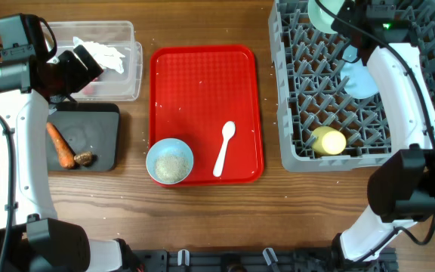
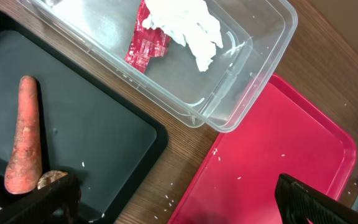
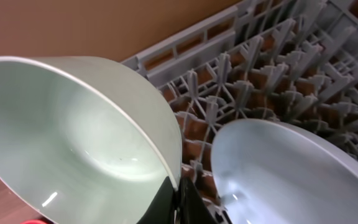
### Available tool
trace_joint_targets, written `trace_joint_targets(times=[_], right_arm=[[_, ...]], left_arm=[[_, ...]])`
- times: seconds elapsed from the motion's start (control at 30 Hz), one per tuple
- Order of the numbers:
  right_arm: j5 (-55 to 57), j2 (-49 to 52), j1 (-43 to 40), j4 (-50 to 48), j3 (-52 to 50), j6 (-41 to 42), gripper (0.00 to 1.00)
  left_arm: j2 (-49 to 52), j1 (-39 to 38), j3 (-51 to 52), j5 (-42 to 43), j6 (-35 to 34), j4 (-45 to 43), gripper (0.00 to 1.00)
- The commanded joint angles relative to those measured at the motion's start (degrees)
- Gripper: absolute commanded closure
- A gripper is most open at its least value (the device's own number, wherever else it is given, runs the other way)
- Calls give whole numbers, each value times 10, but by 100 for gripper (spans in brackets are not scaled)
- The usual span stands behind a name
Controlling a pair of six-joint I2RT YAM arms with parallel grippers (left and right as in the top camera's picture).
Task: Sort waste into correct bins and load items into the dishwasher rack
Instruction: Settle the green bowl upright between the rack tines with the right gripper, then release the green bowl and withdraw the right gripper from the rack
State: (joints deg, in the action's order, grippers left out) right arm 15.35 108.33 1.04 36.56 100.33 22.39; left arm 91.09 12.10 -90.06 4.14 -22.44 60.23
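Observation:
My right gripper (image 3: 178, 202) is shut on the rim of the pale green bowl (image 3: 73, 137) and holds it over the far left part of the grey dishwasher rack (image 1: 293, 91). The pale blue plate (image 3: 291, 174) stands in the rack beside it. The yellow cup (image 1: 328, 140) lies in the rack's near side. My left gripper (image 2: 176, 202) is open and empty between the black tray (image 1: 100, 136) and the clear tub (image 1: 131, 75). The tub holds the white tissue (image 2: 188, 25) and red wrapper (image 2: 146, 43). The carrot (image 1: 60, 145) and brown scrap (image 1: 84, 159) lie on the black tray.
A red serving tray (image 1: 202, 83) sits mid-table. On it stand the light blue bowl (image 1: 157, 149) holding white rice (image 1: 171, 165) and the white spoon (image 1: 224, 148). Loose rice grains lie on the wood (image 2: 219, 149) and on the red tray.

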Motion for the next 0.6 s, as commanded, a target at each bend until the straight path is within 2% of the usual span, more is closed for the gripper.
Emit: trace_joint_targets(times=[0.0,0.13,0.33,0.57], right_arm=[[54,-2,9,17,6,-15,96],[138,-1,36,26,6,-55,96],[336,3,126,-2,6,-154,96],[434,49,151,-85,6,-243,96]], left_arm=[[2,1,2,-1,-5,0,0],[2,1,2,-1,-5,0,0],[2,1,2,-1,-5,0,0],[2,1,2,-1,-5,0,0]])
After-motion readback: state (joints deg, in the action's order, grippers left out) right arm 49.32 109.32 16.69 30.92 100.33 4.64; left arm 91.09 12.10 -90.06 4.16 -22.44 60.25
